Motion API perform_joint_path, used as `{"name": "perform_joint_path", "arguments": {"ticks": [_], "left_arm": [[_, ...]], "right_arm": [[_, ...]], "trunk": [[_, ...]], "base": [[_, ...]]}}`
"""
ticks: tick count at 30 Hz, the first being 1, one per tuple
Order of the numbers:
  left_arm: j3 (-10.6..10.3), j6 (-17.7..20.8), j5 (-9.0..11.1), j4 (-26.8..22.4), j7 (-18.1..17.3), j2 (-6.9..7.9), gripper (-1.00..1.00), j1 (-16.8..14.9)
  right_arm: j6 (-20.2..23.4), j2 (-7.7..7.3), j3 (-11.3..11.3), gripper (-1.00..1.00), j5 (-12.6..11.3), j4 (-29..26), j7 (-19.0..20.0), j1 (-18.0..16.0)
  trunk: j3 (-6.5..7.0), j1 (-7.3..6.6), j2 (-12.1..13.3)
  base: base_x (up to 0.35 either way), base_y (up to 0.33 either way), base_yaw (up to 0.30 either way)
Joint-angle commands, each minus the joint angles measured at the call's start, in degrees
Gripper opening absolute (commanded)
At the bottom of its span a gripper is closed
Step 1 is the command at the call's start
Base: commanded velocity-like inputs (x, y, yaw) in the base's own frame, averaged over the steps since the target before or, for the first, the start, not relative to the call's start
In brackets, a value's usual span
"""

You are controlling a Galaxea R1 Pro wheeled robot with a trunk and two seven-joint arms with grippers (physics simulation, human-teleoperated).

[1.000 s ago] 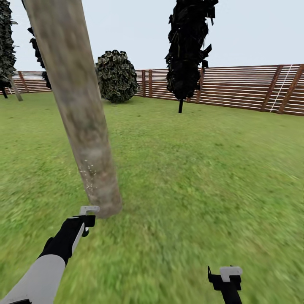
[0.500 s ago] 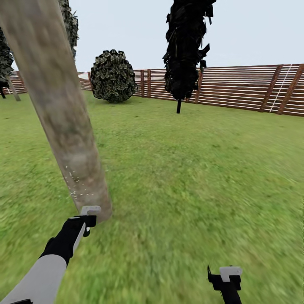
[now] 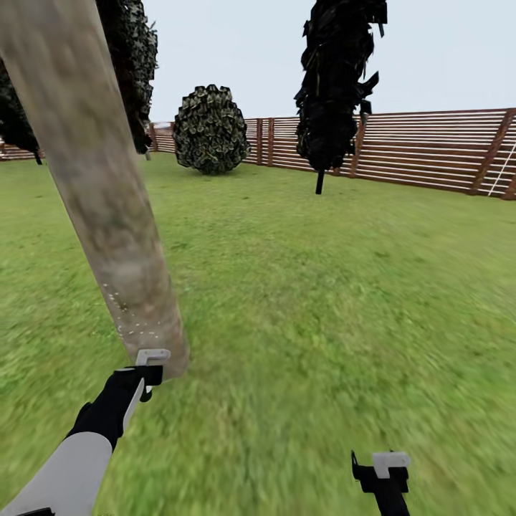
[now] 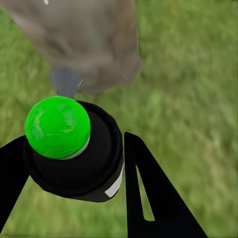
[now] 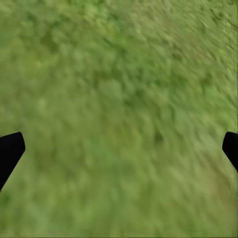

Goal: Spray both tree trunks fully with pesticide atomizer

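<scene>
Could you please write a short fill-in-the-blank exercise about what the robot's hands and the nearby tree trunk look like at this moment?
1. The left hand is closed around the atomizer, whose round cap is coloured ____.
2. The right hand is open, with only ____ seen between its fingers.
3. Whitish pesticide specks dot the ____ part of the tree trunk.
4. Behind the lawn runs a slatted wooden ____.

Missing words: green; grass; lower; fence

tree trunk [image 3: 107, 208] mottled grey-tan | atomizer [image 4: 74, 153] black, green cap | fence [image 3: 430, 147] reddish-brown slats
</scene>
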Motion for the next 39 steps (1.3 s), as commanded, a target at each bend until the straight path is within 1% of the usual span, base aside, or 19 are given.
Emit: {"name": "perform_joint_path", "arguments": {"ticks": [1,7,19,33,39], "left_arm": [[0.1,0.3,-0.3,-0.1,0.0,-0.04,-1.0,0.0],[0.0,0.3,-0.3,-0.1,0.0,-0.04,-1.0,-0.1],[0.0,0.3,-0.2,-0.1,0.0,-0.04,-1.0,0.0],[0.0,0.3,-0.3,-0.1,0.0,-0.04,-1.0,0.0],[0.0,0.3,-0.2,-0.1,0.0,-0.16,-1.0,0.0]], "right_arm": [[0.1,-0.02,0.4,1.0,0.4,0.0,-0.6,0.0],[0.1,-0.02,0.4,1.0,0.4,0.0,-0.6,0.0],[0.1,0.0,0.4,1.0,0.4,0.0,-0.6,0.0],[0.1,0.07,0.4,1.0,0.4,0.0,-0.6,0.0],[0.0,0.01,0.4,1.0,0.4,0.0,-0.6,0.0]], "trunk": [[-0.05,0.0,0.0],[-0.05,0.0,0.0],[-0.05,0.0,0.0],[-0.05,0.0,0.0],[-0.05,0.0,0.0]], "base": [[0.16,-0.247,0.278],[0.147,-0.25,0.243],[0.087,-0.268,0.027],[0.086,-0.273,0.264],[-0.011,-0.218,0.277]]}}
